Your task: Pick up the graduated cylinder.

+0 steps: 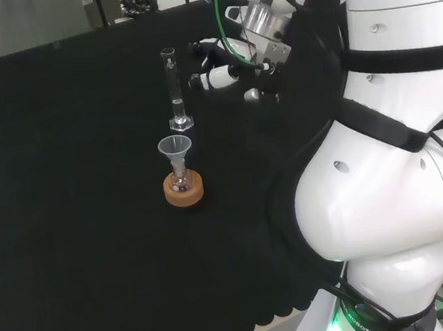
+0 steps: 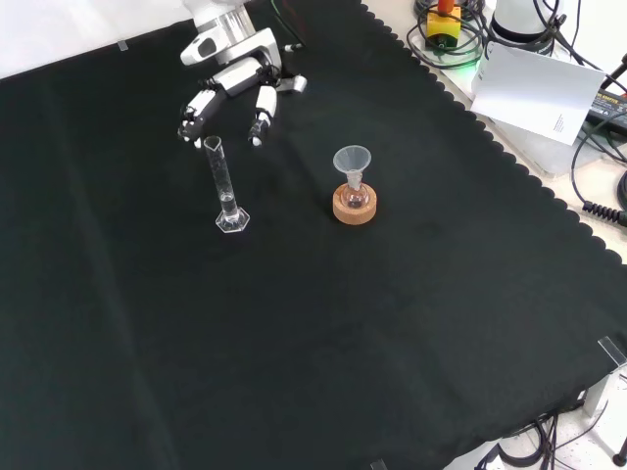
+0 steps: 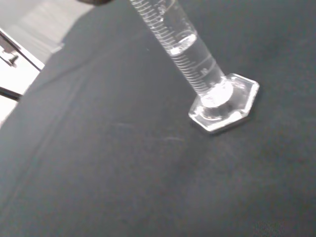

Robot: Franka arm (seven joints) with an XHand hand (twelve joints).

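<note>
**Clerk:** Item one, the graduated cylinder (image 2: 226,186). Where did it stand?

**Keeper:** Upright on the black cloth (image 2: 294,333), on its own clear hexagonal foot (image 3: 224,102). In the front view it stood to the left of the funnel and flask, apart from them. In the head view (image 1: 174,90) it stood just beyond them. The wrist view showed printed graduation marks on the tube and clear liquid in the lower part of it.

**Clerk:** Item two, the hand (image 2: 230,90)?

**Keeper:** Black and white, above the cloth. In the front view it hung just beyond the top of the cylinder, fingers (image 2: 263,110) spread and pointing down, relaxed, clasping nothing. In the head view (image 1: 229,70) it was to the right of the cylinder's upper part, near it but with a gap between. No contact with the glass could be seen.

**Clerk:** Item three?

**Keeper:** A clear funnel (image 2: 352,163) seated in the neck of a small flask (image 2: 353,196), the flask resting in a cork ring stand (image 2: 354,210). Whether the flask held anything, I could not tell.

**Clerk:** Anything else?

**Keeper:** The white arm links (image 1: 399,150) at the right of the head view, and a white sheet of paper (image 2: 537,86) off the cloth's edge in the front view.
</note>
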